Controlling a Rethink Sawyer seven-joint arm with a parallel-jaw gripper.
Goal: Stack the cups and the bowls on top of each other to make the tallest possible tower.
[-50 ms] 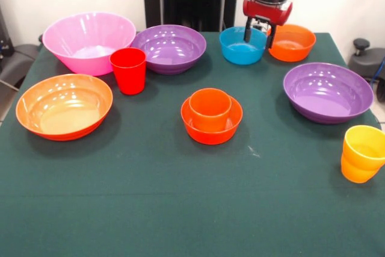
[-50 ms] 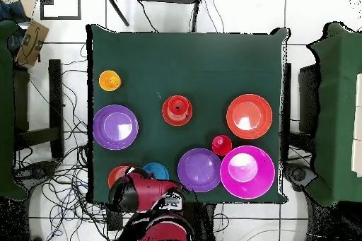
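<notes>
My gripper (image 1: 258, 35) hangs open at the back of the table, one finger over the blue bowl (image 1: 240, 47) and the other between it and a small orange bowl (image 1: 293, 43); the blue bowl's rim lies between them. In the table's middle an orange cup (image 1: 210, 108) stands upright inside another small orange bowl (image 1: 212, 129). A red cup (image 1: 128, 70) stands alone at the left, and a yellow-orange cup (image 1: 363, 153) at the right edge. In the overhead view the arm (image 2: 141, 194) covers the gripper beside the blue bowl (image 2: 157, 171).
A large pink bowl (image 1: 89, 41) and a purple bowl (image 1: 170, 47) sit at the back left. A large orange bowl (image 1: 64, 105) lies at the left, and a second purple bowl (image 1: 328, 91) at the right. Green cloth (image 1: 180, 209) covers the table.
</notes>
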